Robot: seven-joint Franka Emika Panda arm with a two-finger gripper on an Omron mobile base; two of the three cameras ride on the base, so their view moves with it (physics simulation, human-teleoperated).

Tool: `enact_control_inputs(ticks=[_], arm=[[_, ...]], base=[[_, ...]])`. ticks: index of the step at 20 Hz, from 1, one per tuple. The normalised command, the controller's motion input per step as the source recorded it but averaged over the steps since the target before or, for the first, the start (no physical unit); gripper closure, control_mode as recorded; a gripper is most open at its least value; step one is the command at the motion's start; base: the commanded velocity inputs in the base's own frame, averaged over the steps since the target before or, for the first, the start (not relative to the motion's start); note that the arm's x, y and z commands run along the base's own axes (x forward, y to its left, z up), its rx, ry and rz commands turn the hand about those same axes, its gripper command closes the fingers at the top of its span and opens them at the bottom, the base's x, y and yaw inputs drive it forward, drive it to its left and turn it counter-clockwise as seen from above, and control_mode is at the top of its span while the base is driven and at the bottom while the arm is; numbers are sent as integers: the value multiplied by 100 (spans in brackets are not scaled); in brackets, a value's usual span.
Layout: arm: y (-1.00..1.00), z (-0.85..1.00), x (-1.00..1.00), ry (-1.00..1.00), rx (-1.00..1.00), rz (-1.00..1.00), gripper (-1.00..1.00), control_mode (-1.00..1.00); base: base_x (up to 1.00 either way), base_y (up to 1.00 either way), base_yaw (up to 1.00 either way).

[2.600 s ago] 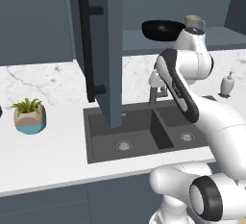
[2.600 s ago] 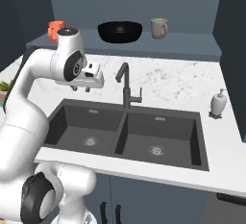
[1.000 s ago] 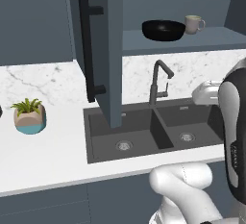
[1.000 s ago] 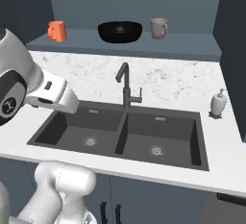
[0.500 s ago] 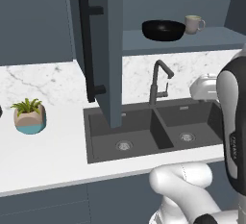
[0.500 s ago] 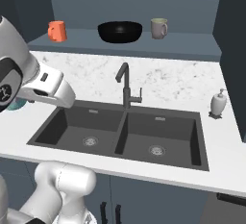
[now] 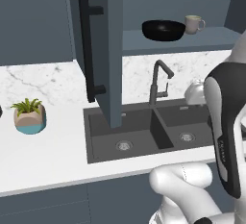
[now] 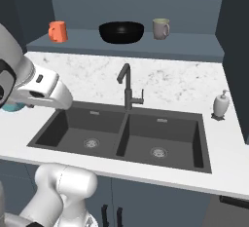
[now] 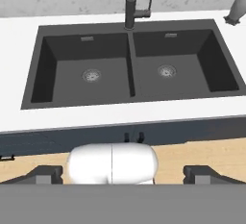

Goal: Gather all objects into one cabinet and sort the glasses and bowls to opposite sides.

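The cabinet [image 7: 108, 50] door stands swung open, and on its shelf sit three of the pieces: the orange cup [image 8: 57, 31] at the left, the black bowl [image 8: 121, 32] in the middle, the mug [image 8: 161, 28] just right of the bowl. In the left base view the bowl and mug show on the same shelf behind the open door.

The gripper [image 9: 123, 172] hangs low in front of the counter, well apart from the shelf, looking down on the double sink [image 9: 132, 64] and the faucet [image 9: 135, 4]. Its jaws stand wide apart and hold nothing.

Judged from this, the arm is between picks, with no object in hand. Sorting looks unfinished: the mug sits right of the bowl while the cup sits left, so the two glasses are split. The next move calls for raising the arm back to the shelf and shifting one piece, probably the mug or the bowl, so both glasses share one side. The larger orange vessel is not visible here.
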Motion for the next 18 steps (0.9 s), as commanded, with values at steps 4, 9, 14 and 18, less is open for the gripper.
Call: enact_control_inputs(ticks=[4, 9, 14, 18], arm=[[2, -2, 0, 0, -5, 0, -100, -100], [0, 0, 0, 2, 0, 1, -100, -100], [0, 0, 0, 0, 0, 0, -100, 100], [0, 0, 0, 0, 0, 0, -100, 100]], base=[[0, 0, 0], [0, 0, 0], [-2, -8, 1], [-46, -25, 1]])
